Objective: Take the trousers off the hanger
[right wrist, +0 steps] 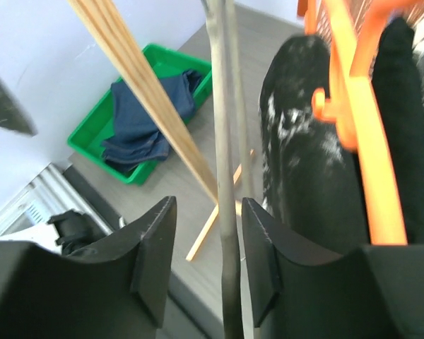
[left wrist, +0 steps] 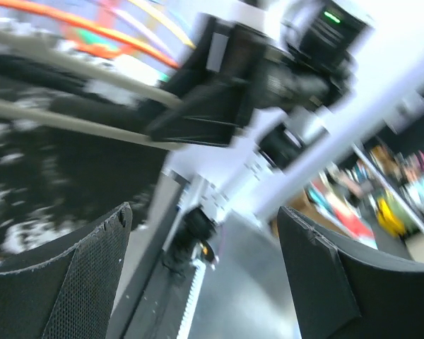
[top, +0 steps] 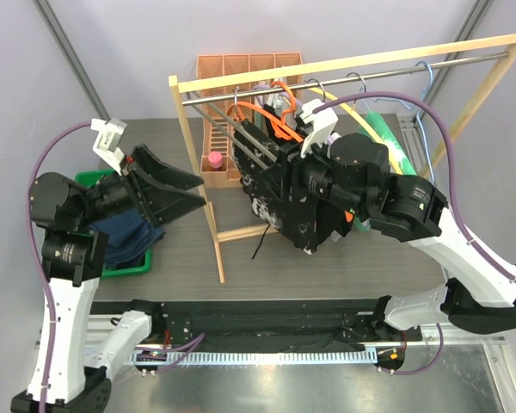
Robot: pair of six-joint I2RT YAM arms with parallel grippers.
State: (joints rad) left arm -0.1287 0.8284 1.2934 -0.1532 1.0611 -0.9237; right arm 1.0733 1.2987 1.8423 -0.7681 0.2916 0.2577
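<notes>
While the black cloth trousers with white speckles [right wrist: 304, 169] hang folded from the light wooden garment rack [top: 327, 64], just beside an orange plastic hanger [right wrist: 353, 106], the plain navy blue cloth trousers [right wrist: 145, 120] lie crumpled in a green plastic bin [right wrist: 92, 138] on the grey counter [top: 344, 267], well apart (to the left of the rack's post). Right jaws: parted, straddling a grey clothes hanger [right wrist: 222, 176] without pinching it. Left jaws: spread wide, holding nothing, near the bin. Any print on the hanging cloth is too small to read.
</notes>
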